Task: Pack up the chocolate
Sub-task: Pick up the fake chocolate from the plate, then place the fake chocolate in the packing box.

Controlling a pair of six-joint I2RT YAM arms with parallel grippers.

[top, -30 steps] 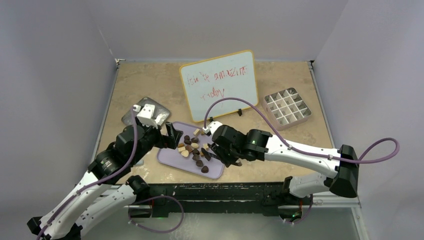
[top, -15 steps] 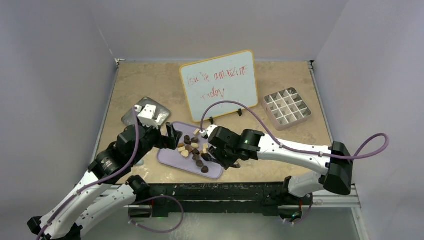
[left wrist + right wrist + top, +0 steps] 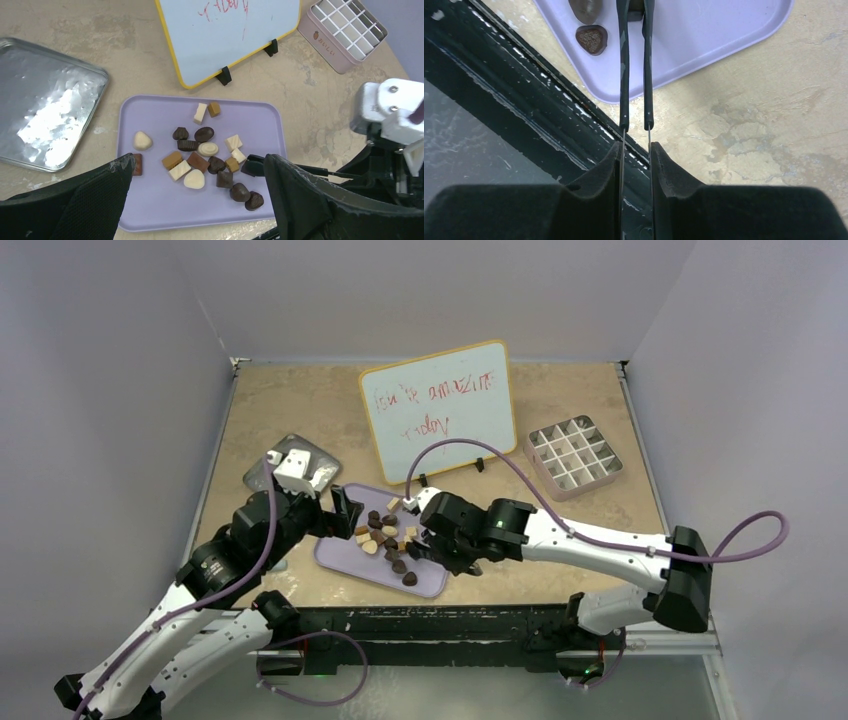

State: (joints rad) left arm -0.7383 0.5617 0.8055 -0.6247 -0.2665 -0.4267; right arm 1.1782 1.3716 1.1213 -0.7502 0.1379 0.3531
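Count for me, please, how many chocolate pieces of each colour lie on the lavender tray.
Cream pieces: 7
Tan pieces: 3
Brown pieces, dark or milk: 9
Total: 19 in clear view from the left wrist
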